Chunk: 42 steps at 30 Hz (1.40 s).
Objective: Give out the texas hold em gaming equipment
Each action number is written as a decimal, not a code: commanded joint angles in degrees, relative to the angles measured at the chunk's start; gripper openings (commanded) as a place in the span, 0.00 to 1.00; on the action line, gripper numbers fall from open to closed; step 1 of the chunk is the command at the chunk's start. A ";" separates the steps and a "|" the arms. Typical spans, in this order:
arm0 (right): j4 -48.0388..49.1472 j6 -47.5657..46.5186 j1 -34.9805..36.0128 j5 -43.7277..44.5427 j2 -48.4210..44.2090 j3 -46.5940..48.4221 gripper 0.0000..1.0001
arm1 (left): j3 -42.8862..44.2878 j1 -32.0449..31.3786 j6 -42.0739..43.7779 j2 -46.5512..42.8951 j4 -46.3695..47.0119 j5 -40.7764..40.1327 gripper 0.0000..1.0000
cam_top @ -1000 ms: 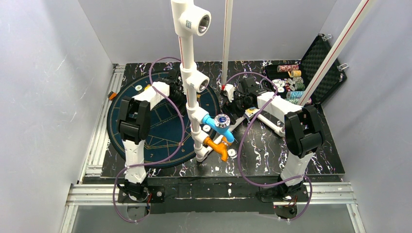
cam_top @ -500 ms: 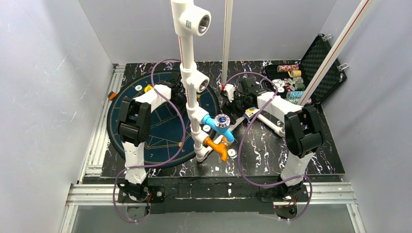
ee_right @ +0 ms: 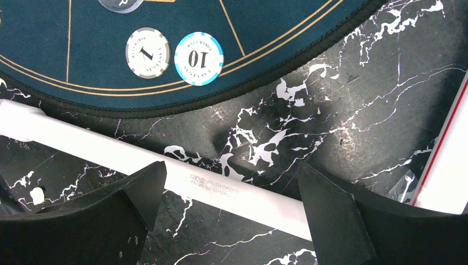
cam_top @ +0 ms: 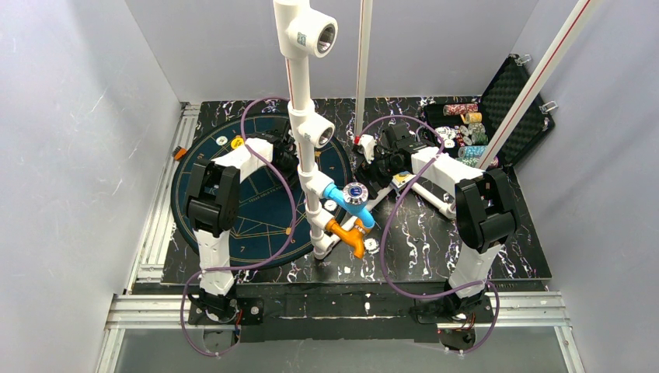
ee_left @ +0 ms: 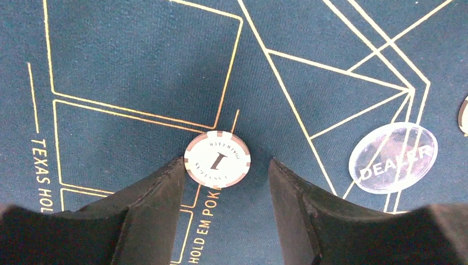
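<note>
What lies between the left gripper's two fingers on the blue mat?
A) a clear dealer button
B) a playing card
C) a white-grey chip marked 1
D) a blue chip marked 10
C: the white-grey chip marked 1 lies flat on the mat between the fingers of the left gripper; the dealer button lies aside.

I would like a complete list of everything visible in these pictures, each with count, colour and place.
Table: one, black marble.
Mat: one, dark blue with gold lines, on table's left.
Grey-white chip: one, flat on mat.
Dealer button: one, clear, on mat beside it.
Second grey-white chip: one, near mat's edge.
Blue chip: one, beside it.
Case: one, black, open, far right.
Chip stacks: several, mixed colours, at the case.
Pipe frame: one, white, blue and orange joints, centre.
Left gripper: black, open around first chip.
Right gripper: black, open, empty.
</note>
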 commanded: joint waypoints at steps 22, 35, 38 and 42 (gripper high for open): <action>0.01 -0.93 0.29 0.04 -0.23 0.12 0.98 | 7.07 10.99 -6.25 -5.41 -8.68 4.72 0.33; -0.09 -0.76 0.29 -0.11 0.25 0.22 0.98 | 28.40 27.18 -5.90 5.19 -13.45 9.61 0.43; 0.02 -0.76 0.29 0.16 0.37 0.29 0.98 | 23.94 24.41 -2.98 3.08 -13.59 11.48 0.63; -0.01 -0.67 0.29 0.21 0.64 0.39 0.98 | 12.93 18.16 -0.65 -2.41 -10.14 10.09 0.89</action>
